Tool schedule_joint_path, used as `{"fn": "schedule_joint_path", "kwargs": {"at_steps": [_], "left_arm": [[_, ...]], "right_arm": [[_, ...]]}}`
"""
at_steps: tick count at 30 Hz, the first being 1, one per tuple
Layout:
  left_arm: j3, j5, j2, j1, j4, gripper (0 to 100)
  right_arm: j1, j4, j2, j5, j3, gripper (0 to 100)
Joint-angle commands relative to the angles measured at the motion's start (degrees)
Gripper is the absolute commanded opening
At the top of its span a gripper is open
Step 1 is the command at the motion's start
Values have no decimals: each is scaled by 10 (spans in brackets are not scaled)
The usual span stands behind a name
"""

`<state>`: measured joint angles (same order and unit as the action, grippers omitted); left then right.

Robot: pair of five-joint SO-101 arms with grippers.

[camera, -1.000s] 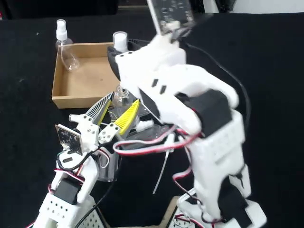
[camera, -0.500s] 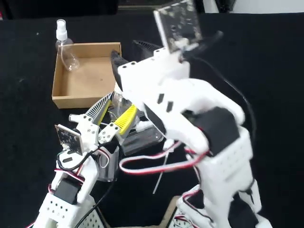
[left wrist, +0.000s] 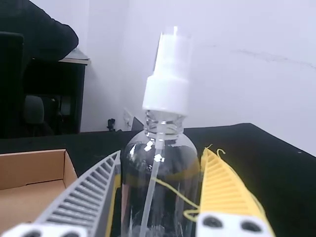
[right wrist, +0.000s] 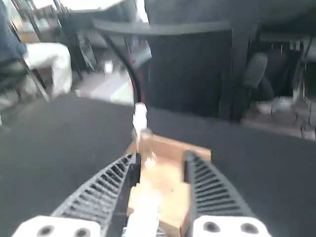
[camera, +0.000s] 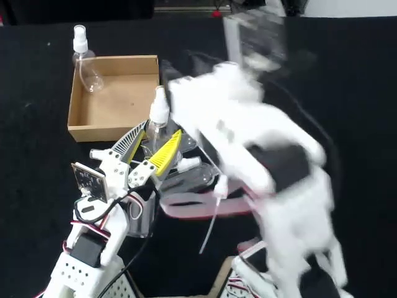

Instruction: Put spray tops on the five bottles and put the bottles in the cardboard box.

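My left gripper [camera: 155, 146], with one grey and one yellow finger, is shut on a clear bottle [left wrist: 158, 187] that stands upright just in front of the cardboard box [camera: 80, 115]. A white spray top [camera: 159, 107] sits on this bottle's neck [left wrist: 168, 94], its tube running down inside. My right gripper [right wrist: 160, 157] is open above it with nothing between its black fingers; its arm [camera: 260, 143] is blurred in the high view. A second clear bottle with a spray top [camera: 84, 59] leans in the box's far left corner [right wrist: 140, 136].
The box floor [camera: 118, 99] is bare apart from the leaning bottle. Black cloth covers the table [camera: 347, 81]. The right arm's white body and loose red and white cables [camera: 198, 202] crowd the space right of the left gripper.
The right gripper brought the white spray top down onto the held bottle, let go and is swinging up and to the right. The left arm has kept still.
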<state>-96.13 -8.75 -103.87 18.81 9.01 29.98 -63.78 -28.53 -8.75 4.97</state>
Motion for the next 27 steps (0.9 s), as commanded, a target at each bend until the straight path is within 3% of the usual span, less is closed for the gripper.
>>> {"fn": "schedule_joint_path", "kwargs": {"at_steps": [1,27], "left_arm": [[-12,3,-7,-5,-4,188],[-12,3,-7,-6,-4,188]], "right_arm": [[-11,65,34,4,-18,11],[32,-9,36,1,-39,21]]}}
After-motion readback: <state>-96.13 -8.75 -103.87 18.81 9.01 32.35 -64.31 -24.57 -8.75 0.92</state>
